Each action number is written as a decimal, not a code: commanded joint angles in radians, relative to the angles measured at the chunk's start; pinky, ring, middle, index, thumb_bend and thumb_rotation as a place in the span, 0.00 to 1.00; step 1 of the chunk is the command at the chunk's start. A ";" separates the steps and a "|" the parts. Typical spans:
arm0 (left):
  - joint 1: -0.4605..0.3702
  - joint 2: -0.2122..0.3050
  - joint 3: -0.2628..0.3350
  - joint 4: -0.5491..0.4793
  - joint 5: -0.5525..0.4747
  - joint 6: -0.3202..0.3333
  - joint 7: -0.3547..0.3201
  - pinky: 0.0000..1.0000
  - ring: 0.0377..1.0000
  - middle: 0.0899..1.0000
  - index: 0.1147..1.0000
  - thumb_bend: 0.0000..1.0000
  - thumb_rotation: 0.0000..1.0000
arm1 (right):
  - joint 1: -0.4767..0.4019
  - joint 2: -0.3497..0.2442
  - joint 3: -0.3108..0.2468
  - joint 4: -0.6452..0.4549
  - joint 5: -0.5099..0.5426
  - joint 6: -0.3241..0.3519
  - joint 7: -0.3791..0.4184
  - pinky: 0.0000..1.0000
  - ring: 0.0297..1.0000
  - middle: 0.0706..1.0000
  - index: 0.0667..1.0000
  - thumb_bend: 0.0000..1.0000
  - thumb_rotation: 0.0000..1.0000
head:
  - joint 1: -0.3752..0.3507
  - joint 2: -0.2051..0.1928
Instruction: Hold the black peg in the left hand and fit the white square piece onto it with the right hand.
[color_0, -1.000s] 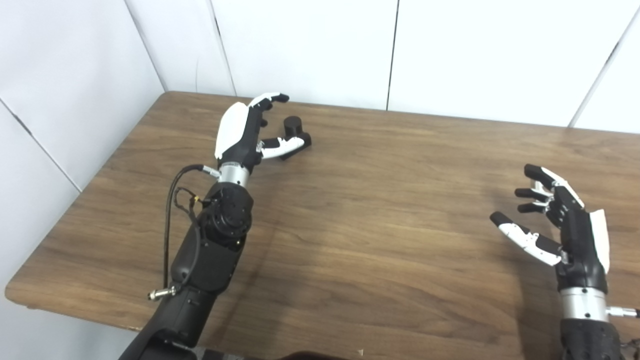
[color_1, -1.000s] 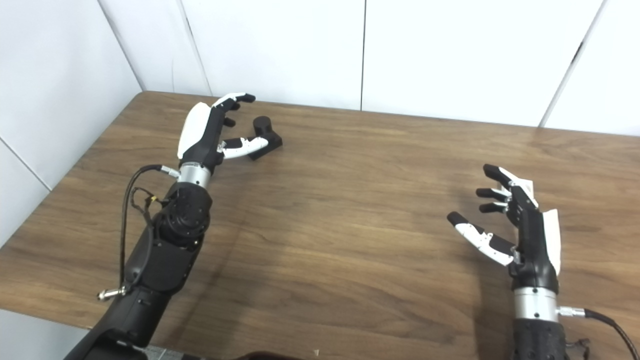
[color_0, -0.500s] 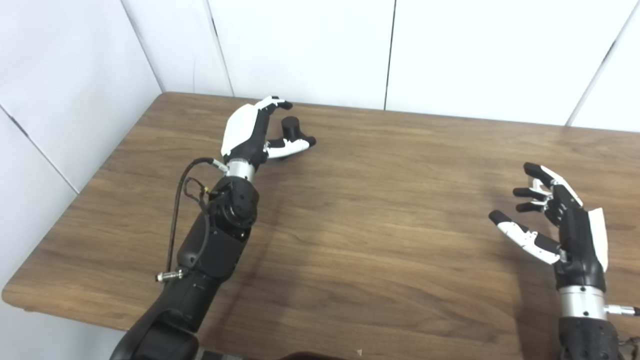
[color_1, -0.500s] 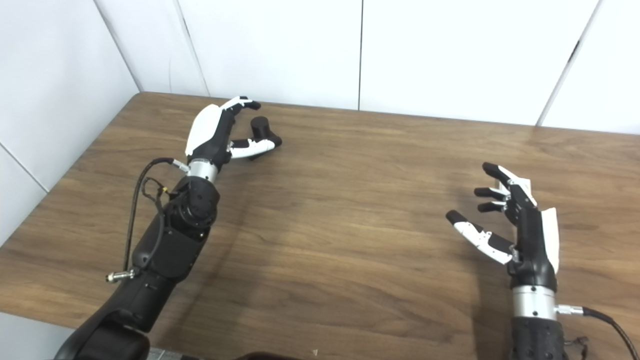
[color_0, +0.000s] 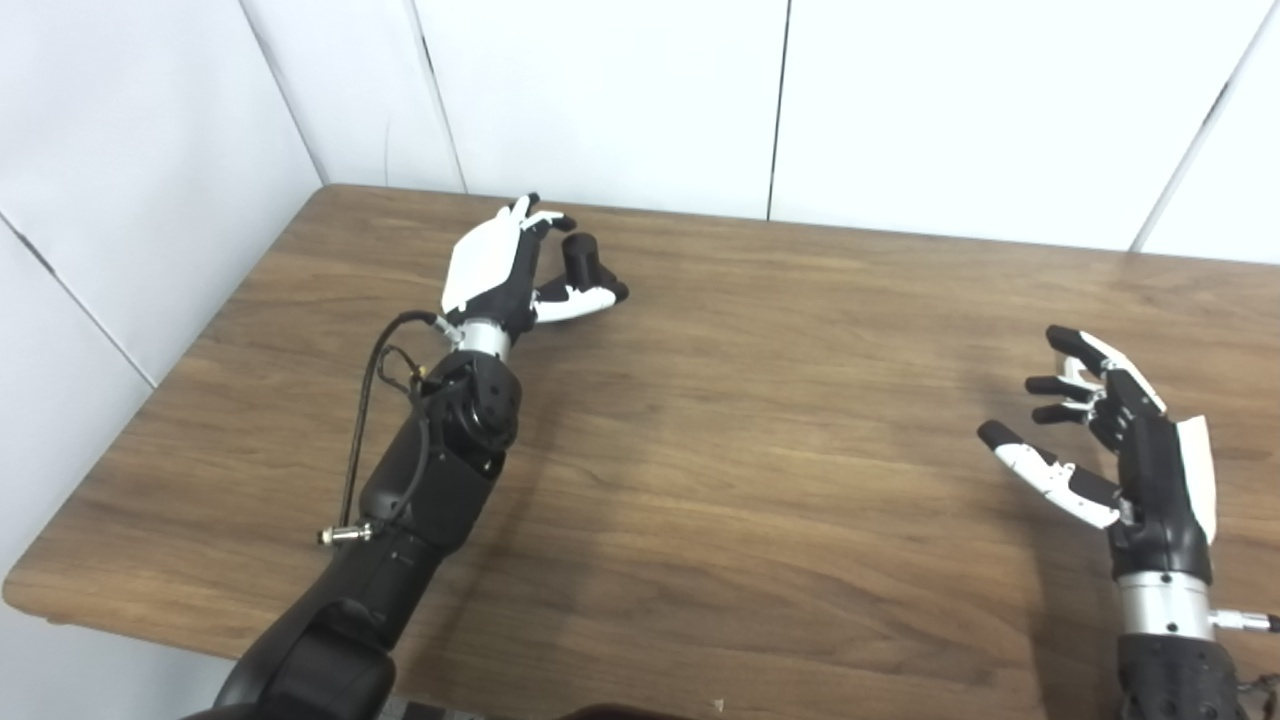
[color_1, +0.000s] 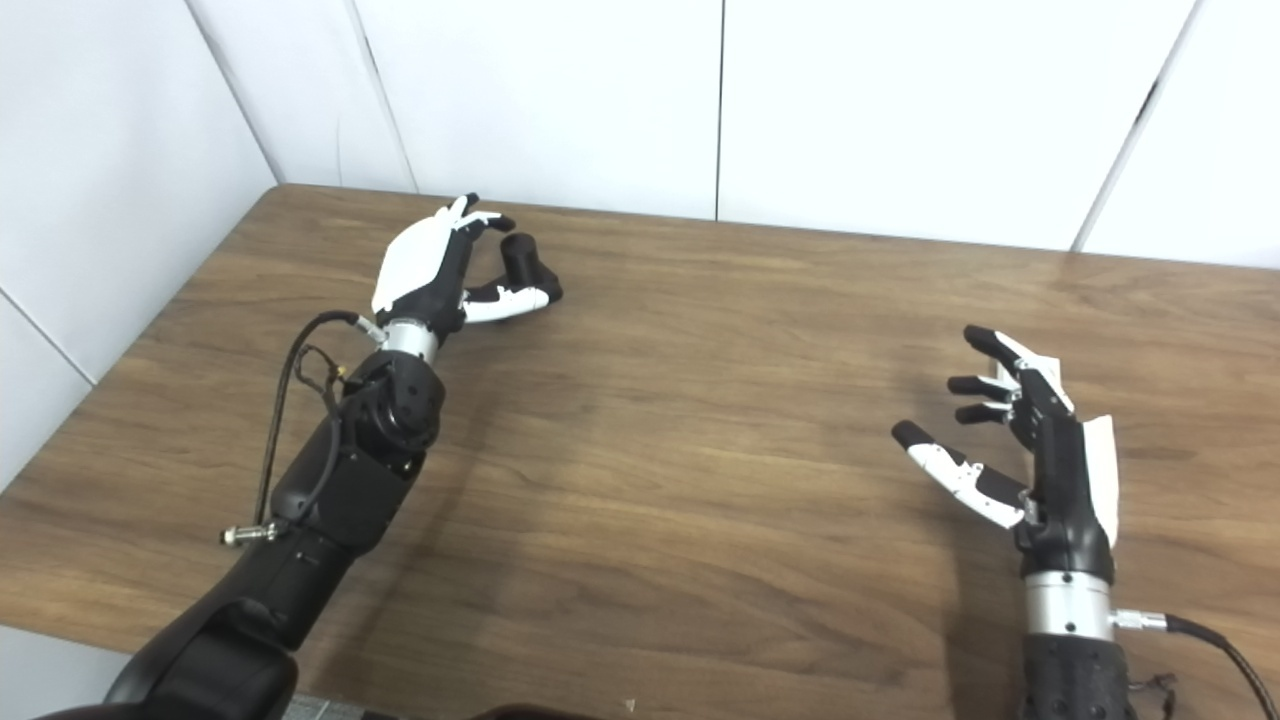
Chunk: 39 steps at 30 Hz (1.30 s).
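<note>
Black peg (color_0: 582, 256) inside left hand (color_0: 500, 268) fingers (color_0: 551, 221).

Wooden tabletop against white panelled walls

The brown wood-grain tabletop (color_0: 760, 480) has a rounded near-left corner and runs out of view on the right. White wall panels (color_0: 600, 100), split by thin dark vertical seams, stand behind it and along its left side.

Bare table (color_0: 760, 420) between hands; only black peg (color_0: 583, 256) stands far-left
</note>
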 joint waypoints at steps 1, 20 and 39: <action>-0.061 0.033 -0.003 -0.016 0.033 0.005 0.030 1.00 1.00 1.00 0.76 0.91 0.53 | 0.009 -0.007 -0.009 0.000 -0.006 -0.038 -0.011 0.56 0.66 0.81 0.77 0.68 0.21 | 0.001 0.000; -0.069 0.040 -0.029 0.054 0.067 0.056 0.061 1.00 1.00 1.00 0.74 0.89 0.52 | 0.021 -0.013 -0.016 -0.022 -0.014 -0.024 -0.006 0.55 0.66 0.83 0.76 0.67 0.23 | -0.008 0.010; -0.092 0.020 -0.027 0.156 0.021 0.023 0.102 1.00 1.00 1.00 0.65 0.85 0.45 | 0.037 -0.015 -0.021 -0.047 -0.026 -0.010 -0.002 0.54 0.66 0.83 0.76 0.67 0.24 | -0.023 0.019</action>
